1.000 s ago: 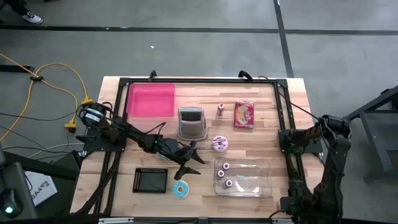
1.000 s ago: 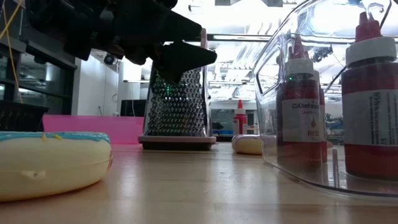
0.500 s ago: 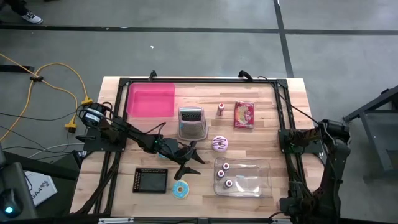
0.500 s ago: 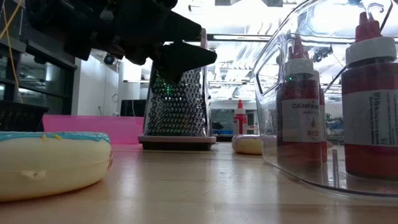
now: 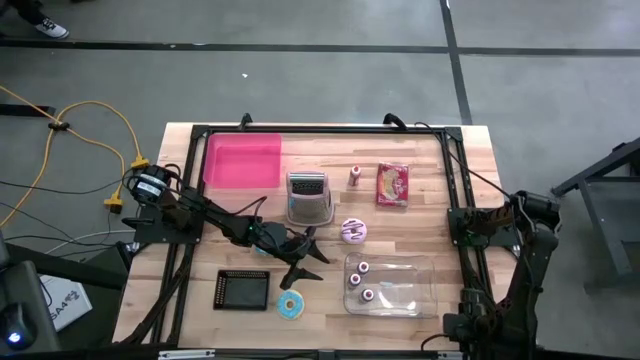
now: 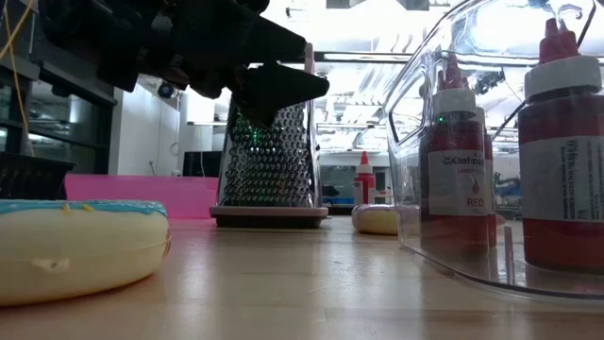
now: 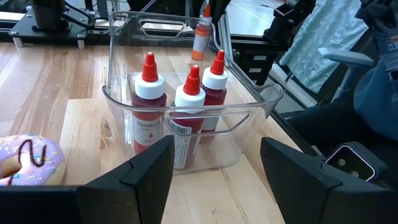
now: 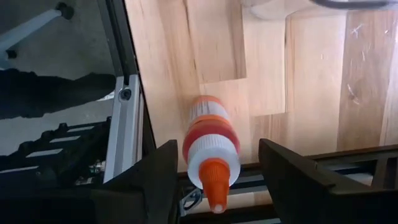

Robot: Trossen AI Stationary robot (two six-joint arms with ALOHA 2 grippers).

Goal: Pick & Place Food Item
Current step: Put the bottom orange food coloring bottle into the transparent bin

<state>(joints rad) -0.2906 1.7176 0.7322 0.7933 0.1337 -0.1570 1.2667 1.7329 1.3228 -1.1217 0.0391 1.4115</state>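
My left gripper [image 5: 312, 258] hovers open mid-table, pointing at the clear bin [image 7: 193, 134] that holds three red sauce bottles. The pink-frosted donut [image 5: 354, 231] lies on the wood just beyond it, toward the far edge, and shows in the left wrist view [image 7: 25, 163]. A blue-frosted donut [image 5: 291, 305] lies near the front edge [image 6: 80, 247]. A red snack packet [image 5: 393, 185] lies flat farther back. My right gripper [image 8: 217, 146] is open over the table's near right corner. Its fingers stand on either side of an orange-capped bottle [image 8: 210, 149], apart from it.
A metal grater [image 5: 309, 196] stands behind my left gripper, and a pink tray [image 5: 243, 160] lies at the far left. A black basket [image 5: 242, 289] sits near the front edge. A small red bottle [image 5: 355, 177] stands beside the packet. A black frame rail [image 8: 127, 106] runs along the table's right edge.
My right arm has shifted slightly down toward the table top. The left arm and every object have stayed where they were.
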